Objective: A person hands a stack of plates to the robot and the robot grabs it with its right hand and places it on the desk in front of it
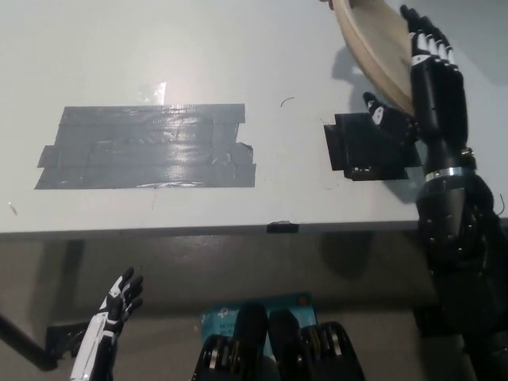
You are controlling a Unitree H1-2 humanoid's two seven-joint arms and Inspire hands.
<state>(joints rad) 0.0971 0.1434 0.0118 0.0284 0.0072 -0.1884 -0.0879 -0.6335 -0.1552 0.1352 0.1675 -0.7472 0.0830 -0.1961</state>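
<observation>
A stack of beige plates (pixel 371 46) hangs tilted above the table's far right, held from the top edge by a person's fingers (pixel 326 2). My black right hand (pixel 421 71) reaches up around the stack's lower right edge, fingers spread over the top and thumb under it. Its fingers stand apart, and I cannot tell if they touch the plates. My white left hand (pixel 111 313) rests low at the lower left, below the table, fingers apart and empty.
The grey table (pixel 159 48) carries a wide patch of grey tape (pixel 147 145) at the left and a small black tape square (pixel 367 145) at the right, under my right hand. The table's front edge (pixel 238 228) runs across the middle.
</observation>
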